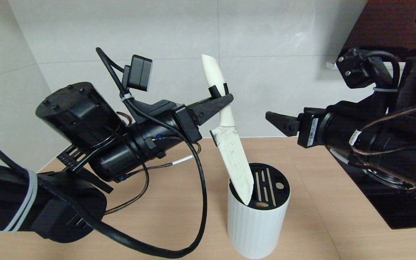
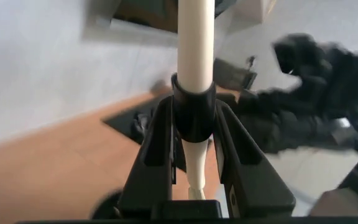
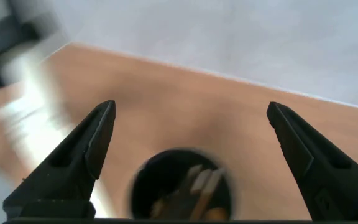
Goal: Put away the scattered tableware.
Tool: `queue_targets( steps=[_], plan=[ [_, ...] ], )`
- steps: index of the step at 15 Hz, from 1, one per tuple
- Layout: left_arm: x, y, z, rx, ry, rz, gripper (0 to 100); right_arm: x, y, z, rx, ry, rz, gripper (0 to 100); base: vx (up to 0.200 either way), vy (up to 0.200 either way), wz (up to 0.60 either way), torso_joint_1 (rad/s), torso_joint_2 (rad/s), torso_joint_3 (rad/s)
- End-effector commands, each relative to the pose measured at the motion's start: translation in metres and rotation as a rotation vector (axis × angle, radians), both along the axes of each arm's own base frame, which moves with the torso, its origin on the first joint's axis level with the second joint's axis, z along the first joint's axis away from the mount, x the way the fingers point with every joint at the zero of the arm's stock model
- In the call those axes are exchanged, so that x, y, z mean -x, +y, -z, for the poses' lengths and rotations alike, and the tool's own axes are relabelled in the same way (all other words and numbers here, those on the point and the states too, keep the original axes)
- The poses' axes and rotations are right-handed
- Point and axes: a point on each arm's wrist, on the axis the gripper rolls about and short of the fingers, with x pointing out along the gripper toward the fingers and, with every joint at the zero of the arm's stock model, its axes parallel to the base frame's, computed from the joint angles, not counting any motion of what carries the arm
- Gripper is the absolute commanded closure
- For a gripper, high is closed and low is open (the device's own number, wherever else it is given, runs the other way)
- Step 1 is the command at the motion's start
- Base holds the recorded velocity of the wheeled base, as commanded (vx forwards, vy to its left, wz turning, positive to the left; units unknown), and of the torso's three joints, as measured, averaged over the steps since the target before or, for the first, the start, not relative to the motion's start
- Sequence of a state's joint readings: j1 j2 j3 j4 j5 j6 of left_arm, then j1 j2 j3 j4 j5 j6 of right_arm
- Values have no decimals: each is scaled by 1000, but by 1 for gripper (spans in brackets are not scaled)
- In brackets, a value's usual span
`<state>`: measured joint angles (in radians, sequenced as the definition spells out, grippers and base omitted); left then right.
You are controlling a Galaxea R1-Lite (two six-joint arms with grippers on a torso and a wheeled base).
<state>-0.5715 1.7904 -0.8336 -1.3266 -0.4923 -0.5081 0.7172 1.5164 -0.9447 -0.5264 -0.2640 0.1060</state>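
Altogether you see one white knife (image 1: 235,159), one slotted knife block (image 1: 258,224) and two grippers. Your left gripper (image 1: 224,95) is clamped on the knife's handle; the blade hangs beneath it, tip at the block's black top. Your right gripper (image 3: 190,111) is spread wide and empty, above the block.
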Motion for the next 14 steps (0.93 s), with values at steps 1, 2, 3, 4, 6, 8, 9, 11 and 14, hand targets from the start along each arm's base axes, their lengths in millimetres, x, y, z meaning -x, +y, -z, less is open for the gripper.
queue_targets(
  steps=[1, 2, 3, 4, 6, 8, 9, 11, 14],
  plan=[
    [-7, -6, 10, 1, -76, 10, 100, 0, -14, -10, -24, -29, 30, 0, 0, 0, 0, 0, 0, 0],
    [-10, -7, 14, 9, -116, 12, 100, -1, -16, -11, -25, -30, 41, 0, 0, 0, 0, 0, 0, 0],
    [-12, -9, 18, 3, -160, 2, 100, -4, -18, -11, -22, -33, 51, 0, 0, 0, 0, 0, 0, 0],
    [-15, -11, 23, -23, -190, -13, 100, -5, -19, -11, -17, -34, 54, 0, 0, 0, 0, 0, 0, 0],
    [-18, -15, 30, -69, -246, -36, 100, -6, -19, -10, -12, -31, 54, 0, 0, 0, 0, 0, 0, 0],
    [-18, -19, 34, -104, -298, -47, 100, -7, -18, -9, -10, -29, 56, 0, 0, 0, 0, 0, 0, 0],
    [-16, -21, 35, -106, -302, -41, 100, -6, -19, -8, -9, -27, 56, 0, 0, 0, 0, 0, 0, 0],
    [-13, -25, 35, -105, -305, -32, 100, -7, -19, -8, -8, -26, 56, 0, 0, 0, 0, 0, 0, 0],
    [-13, -25, 38, -111, -298, -29, 100, -7, -18, -7, -4, -23, 55, 0, 0, 0, 0, 0, 0, 0]
  ],
)
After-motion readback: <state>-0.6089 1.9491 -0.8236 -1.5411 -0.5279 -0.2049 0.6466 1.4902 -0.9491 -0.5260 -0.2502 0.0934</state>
